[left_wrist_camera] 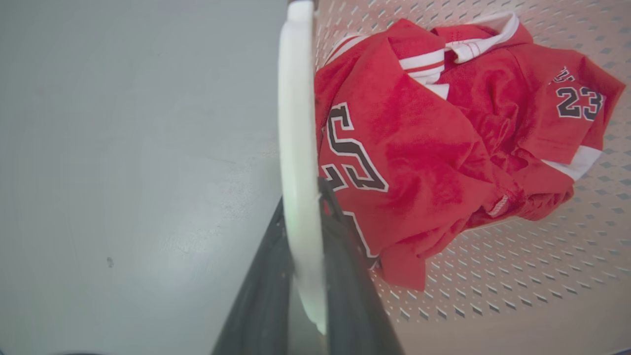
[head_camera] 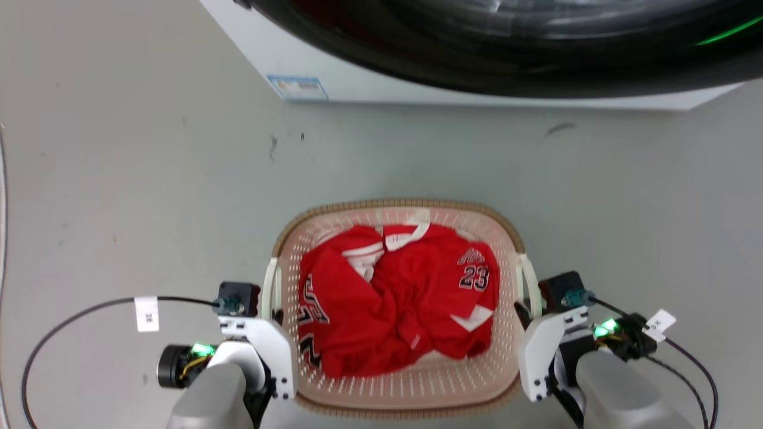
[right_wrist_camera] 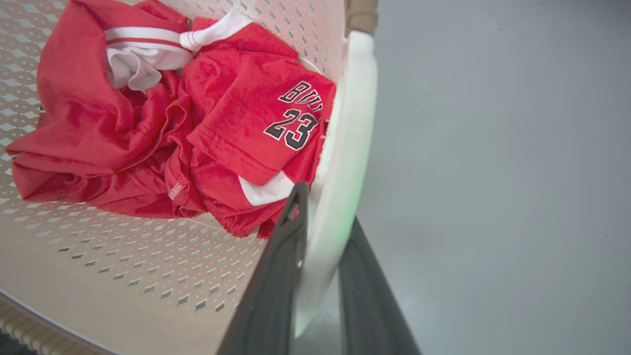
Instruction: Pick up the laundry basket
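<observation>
The laundry basket [head_camera: 411, 381] sits bottom middle, right between the arms. Left gripper [left_wrist_camera: 301, 197] and right gripper [right_wrist_camera: 325, 207] jaws each squeeze a white side handle [left_wrist_camera: 296, 123].

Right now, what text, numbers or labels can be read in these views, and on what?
"23": on the red jersey in the laundry basket.
"BU": above that number, the rest folded away.
Sticker on the washer: too blurred.
White cable tags: too small.
</observation>
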Robot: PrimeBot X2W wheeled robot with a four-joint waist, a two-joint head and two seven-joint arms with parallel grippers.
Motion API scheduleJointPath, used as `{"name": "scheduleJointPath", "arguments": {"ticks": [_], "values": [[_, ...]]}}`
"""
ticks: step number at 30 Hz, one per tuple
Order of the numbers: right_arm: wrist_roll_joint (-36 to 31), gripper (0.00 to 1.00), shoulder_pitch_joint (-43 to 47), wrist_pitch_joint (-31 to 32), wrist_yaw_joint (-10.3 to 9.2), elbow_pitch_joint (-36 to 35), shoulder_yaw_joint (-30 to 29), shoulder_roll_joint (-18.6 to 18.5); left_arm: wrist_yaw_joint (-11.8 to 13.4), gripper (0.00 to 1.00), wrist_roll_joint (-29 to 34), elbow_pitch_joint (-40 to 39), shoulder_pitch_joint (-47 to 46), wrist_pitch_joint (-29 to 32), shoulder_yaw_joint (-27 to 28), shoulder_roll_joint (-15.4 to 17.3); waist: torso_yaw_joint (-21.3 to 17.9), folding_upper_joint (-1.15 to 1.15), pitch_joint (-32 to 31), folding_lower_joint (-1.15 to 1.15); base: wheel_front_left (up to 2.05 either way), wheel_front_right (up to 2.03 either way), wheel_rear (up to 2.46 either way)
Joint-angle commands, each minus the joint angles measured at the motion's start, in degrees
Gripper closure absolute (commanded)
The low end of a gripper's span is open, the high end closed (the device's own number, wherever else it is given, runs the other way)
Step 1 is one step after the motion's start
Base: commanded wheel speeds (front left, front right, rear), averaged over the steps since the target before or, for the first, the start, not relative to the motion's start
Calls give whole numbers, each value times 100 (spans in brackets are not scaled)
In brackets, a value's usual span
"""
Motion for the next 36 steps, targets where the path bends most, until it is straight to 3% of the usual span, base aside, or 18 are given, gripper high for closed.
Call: {"name": "scheduleJointPath", "arguments": {"ticks": [1, 23, 36], "values": [[85, 100, 150, 42, 11, -45, 99, 1, -6, 100, -31, -3, 134, 57, -63, -8, -40, 0, -476, 0, 0, 0, 0], [1506, 100, 761, 1521, 11, -153, 1486, -24, -10, 100, -1272, -183, 812, 1893, -1373, 123, -306, 0, -2694, 0, 0, 0, 0], [2186, 100, 937, 1888, 12, -227, 2001, -208, -10, 100, -2003, -430, 911, 2457, -2098, 309, -335, 0, -3362, 0, 0, 0, 0]]}}
